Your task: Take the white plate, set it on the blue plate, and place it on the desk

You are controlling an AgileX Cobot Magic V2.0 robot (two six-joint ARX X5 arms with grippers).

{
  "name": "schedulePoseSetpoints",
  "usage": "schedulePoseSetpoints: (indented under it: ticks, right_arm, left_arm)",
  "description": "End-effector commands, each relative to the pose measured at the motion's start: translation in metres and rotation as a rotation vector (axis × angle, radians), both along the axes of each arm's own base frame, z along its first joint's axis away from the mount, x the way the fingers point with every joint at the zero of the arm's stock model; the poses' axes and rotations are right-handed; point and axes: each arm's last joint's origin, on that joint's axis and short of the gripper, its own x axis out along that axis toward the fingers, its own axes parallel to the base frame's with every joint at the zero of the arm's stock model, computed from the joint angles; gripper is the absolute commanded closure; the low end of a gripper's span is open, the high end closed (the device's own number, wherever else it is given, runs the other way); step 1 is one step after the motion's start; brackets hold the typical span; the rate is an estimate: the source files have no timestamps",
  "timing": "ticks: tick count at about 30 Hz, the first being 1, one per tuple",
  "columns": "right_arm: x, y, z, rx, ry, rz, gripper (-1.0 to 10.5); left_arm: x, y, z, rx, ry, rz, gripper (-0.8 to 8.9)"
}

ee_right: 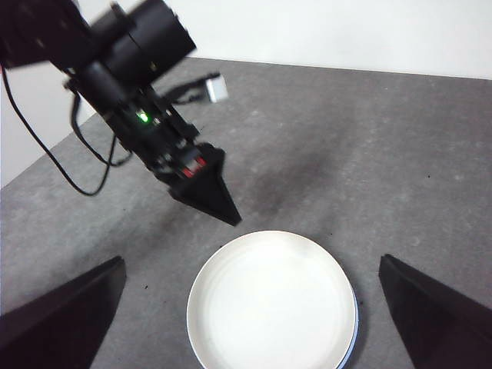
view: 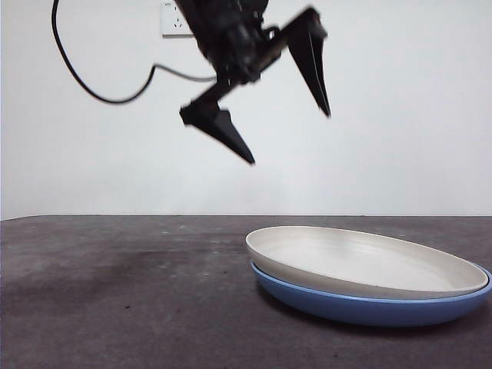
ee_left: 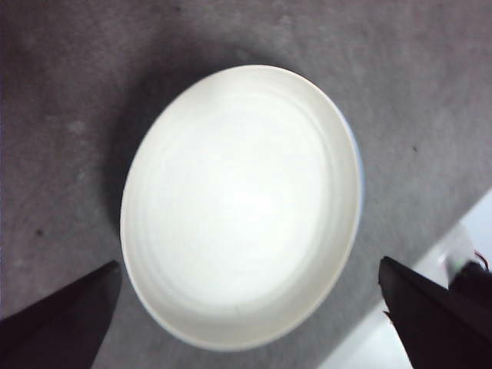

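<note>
Left gripper [view: 288, 134], jaws spread and empty, hangs above the white plate [view: 365, 261], which sits nested in the blue plate [view: 369, 307] on the desk [view: 115, 292], stacking apparently done; right gripper [ee_right: 246, 338], likewise open, overlooks both, its wrist view alone showing the left arm.

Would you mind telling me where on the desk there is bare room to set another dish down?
The desk is bare beside the stacked plates, and behind them toward the wall. The white plate nests in the blue plate, filling that side. The open left pincer hangs above, apart from them.
</note>
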Motion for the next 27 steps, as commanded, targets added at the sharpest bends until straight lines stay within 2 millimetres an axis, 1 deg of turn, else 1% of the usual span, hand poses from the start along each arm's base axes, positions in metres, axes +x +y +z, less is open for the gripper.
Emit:
schedulePoseSetpoints:
  ticks: [1, 6, 9, 15, 18, 22, 24, 27]
  right_arm:
    - [-0.002, 0.000, 0.006, 0.003, -0.023, 0.007, 3.5]
    - [-0.002, 0.000, 0.006, 0.001, -0.024, 0.000, 3.5]
    - [-0.001, -0.001, 0.005, -0.003, -0.024, -0.011, 3.5]
    - [-0.001, -0.002, 0.005, -0.016, -0.026, -0.051, 3.5]
    - [0.000, -0.002, 0.005, -0.010, -0.020, -0.059, 3.5]
    - [0.000, -0.002, 0.005, -0.004, -0.008, -0.080, 3.5]
    - [0.000, -0.002, 0.004, -0.004, -0.001, -0.085, 3.5]
    - [0.000, -0.003, 0.003, -0.003, 0.014, -0.110, 3.5]
  left_arm:
    - [-0.005, -0.001, 0.016, 0.008, -0.037, -0.087, 2.40]
    - [-0.025, 0.015, 0.048, 0.009, -0.088, -0.143, 2.41]
    - [-0.041, 0.029, 0.071, 0.018, -0.139, -0.154, 2.41]
    - [-0.081, 0.063, 0.120, 0.024, -0.280, -0.145, 2.41]
    - [-0.103, 0.082, 0.143, -0.004, -0.362, -0.140, 2.41]
    - [-0.133, 0.105, 0.160, -0.044, -0.435, -0.144, 2.41]
    - [-0.147, 0.117, 0.162, -0.050, -0.461, -0.154, 2.41]
    - [-0.166, 0.133, 0.156, -0.062, -0.499, -0.166, 2.41]
